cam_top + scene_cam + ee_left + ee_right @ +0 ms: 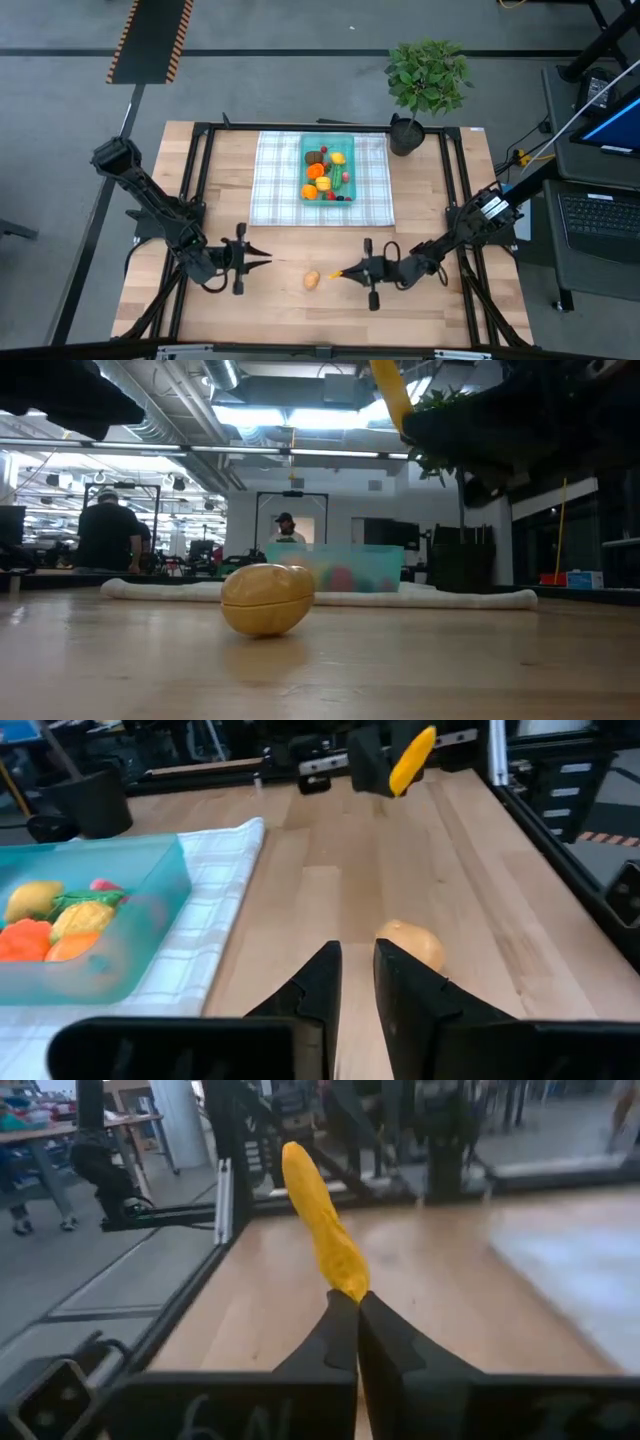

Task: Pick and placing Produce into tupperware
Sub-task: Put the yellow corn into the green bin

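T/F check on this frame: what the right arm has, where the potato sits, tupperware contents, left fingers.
1. The right gripper holds a yellow banana-like piece by its tip. True.
2. The tan potato lies inside the tupperware. False: it lies on bare wood between the two grippers.
3. The tupperware is empty. False: several produce pieces are in it.
4. The left gripper has fingers slightly apart, holding nothing. True.
5. The tupperware sits on the checked cloth. True.

Checked cloth (275, 180), potted plant (425, 85), seemingly two people (110, 530) behind.
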Robot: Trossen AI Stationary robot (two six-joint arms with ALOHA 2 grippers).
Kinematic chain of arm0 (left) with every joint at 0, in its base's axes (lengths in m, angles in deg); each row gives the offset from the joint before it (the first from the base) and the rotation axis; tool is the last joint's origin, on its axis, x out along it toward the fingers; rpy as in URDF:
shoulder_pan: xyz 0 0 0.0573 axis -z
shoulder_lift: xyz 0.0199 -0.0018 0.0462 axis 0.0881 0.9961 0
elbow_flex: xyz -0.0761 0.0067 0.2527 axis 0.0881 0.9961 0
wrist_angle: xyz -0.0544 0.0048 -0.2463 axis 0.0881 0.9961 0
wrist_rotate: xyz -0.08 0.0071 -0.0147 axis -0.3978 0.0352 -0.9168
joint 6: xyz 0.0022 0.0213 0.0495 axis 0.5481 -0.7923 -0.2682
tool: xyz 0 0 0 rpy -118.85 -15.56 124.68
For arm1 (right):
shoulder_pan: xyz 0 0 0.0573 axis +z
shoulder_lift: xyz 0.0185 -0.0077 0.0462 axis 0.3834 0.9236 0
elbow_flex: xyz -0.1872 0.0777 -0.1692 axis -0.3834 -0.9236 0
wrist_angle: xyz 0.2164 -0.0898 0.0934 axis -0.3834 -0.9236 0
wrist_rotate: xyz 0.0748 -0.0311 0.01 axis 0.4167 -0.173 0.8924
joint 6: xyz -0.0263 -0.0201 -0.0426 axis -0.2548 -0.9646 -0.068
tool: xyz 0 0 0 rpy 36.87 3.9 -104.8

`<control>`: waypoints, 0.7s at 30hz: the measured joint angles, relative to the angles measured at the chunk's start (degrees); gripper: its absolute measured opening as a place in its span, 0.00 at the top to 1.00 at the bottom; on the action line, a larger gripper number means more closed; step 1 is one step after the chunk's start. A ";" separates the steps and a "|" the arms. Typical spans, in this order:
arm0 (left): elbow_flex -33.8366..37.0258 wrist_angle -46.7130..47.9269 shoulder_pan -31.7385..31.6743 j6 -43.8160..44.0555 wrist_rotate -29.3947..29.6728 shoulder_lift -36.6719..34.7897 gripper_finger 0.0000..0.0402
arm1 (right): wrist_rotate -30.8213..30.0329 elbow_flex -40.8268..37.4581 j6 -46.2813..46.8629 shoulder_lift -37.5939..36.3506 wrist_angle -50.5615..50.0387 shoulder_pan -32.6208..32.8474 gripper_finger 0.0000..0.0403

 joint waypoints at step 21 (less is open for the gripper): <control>11.15 -31.17 -13.67 -9.42 -8.67 0.78 0.96 | -17.81 -1.09 -4.50 0.00 2.95 -7.86 1.00</control>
